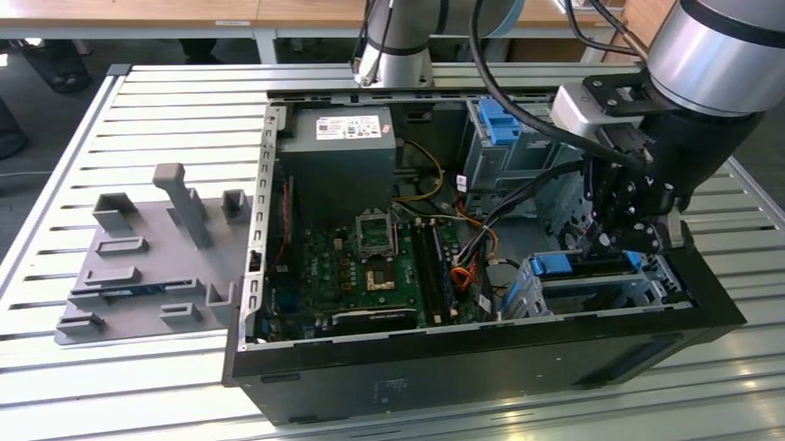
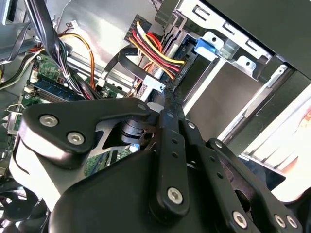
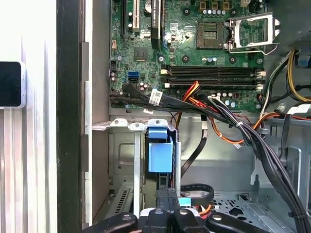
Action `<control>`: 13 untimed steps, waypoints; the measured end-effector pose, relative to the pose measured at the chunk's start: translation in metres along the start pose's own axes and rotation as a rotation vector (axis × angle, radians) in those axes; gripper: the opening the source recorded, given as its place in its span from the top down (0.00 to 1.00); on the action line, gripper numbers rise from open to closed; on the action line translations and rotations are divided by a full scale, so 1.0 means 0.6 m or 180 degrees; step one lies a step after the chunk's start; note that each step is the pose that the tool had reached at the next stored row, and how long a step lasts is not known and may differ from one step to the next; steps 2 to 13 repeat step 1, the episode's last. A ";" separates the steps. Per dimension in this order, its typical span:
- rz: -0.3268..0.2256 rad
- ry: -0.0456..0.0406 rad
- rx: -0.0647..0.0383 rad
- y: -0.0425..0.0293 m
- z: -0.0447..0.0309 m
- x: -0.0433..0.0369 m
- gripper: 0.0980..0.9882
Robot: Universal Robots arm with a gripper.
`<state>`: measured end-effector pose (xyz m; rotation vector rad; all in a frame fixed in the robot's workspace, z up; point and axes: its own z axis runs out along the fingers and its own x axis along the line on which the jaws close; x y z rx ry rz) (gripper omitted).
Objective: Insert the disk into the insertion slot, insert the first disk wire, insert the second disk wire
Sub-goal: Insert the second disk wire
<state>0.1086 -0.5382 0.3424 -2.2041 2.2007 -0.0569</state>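
Observation:
The disk [image 3: 159,156] sits in the insertion slot [image 3: 121,155], a low silvery cage in the corner of the open computer case; its blue caddy end [image 2: 204,46] shows at the cage mouth. In the exterior view my gripper [image 1: 617,246] hangs right over that cage [image 1: 613,287], beside the blue caddy [image 1: 558,265]. In both wrist views the gripper [image 2: 168,99] [image 3: 167,194] has its fingers pressed together on a small black wire plug at the disk's end. Red, yellow and black wires [image 2: 155,53] and a flat black cable [image 3: 194,189] both run to that spot.
The motherboard [image 1: 368,257] fills part of the case floor, with a grey power supply [image 1: 337,152] behind it. A taller grey cage with a blue tab [image 1: 497,124] stands at the back. A thick black cable bundle [image 3: 243,131] crosses beside the slot. A grey fixture plate [image 1: 147,266] lies on the slatted table.

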 end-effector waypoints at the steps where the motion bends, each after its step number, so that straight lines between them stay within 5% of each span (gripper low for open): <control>1: 0.0000 0.0000 0.0000 0.000 0.000 0.000 0.99; 13: 0.0000 0.0000 0.0000 0.000 0.000 0.000 0.99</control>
